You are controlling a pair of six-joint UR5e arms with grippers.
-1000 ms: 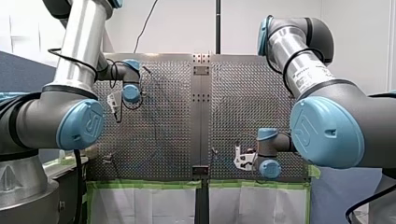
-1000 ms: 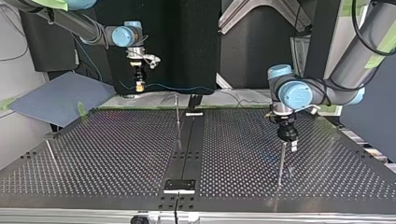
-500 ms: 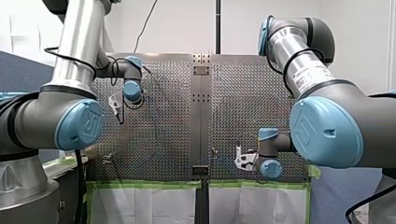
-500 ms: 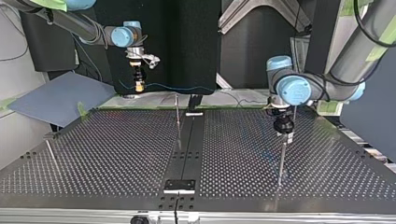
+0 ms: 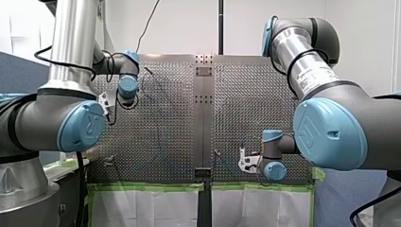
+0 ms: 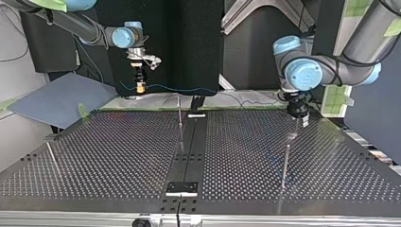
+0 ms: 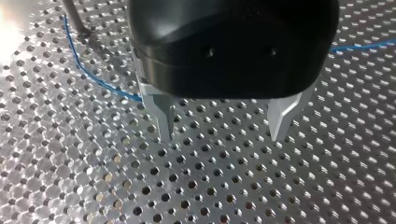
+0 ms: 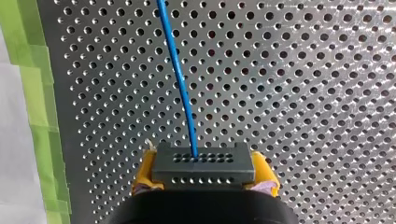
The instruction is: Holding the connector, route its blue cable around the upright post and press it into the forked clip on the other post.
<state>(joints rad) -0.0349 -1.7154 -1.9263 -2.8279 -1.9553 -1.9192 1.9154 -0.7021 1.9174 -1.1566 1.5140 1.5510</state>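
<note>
Perforated metal surface (image 6: 118, 156) throughout. My right gripper (image 8: 204, 173) clamps the connector (image 8: 204, 161) between yellow pads (image 8: 144, 173), blue cable (image 8: 180, 79) leading away; my left gripper (image 7: 220, 133) hangs empty, fingers (image 7: 161, 112) spread (cable behind it). Pulling taut might twist the connector loose.

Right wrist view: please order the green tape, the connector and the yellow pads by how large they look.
Largest: green tape, a long strip.
Middle: connector, close to the camera, which may enlarge it.
Smallest: yellow pads, mostly hidden beside the connector; the two look alike.
</note>
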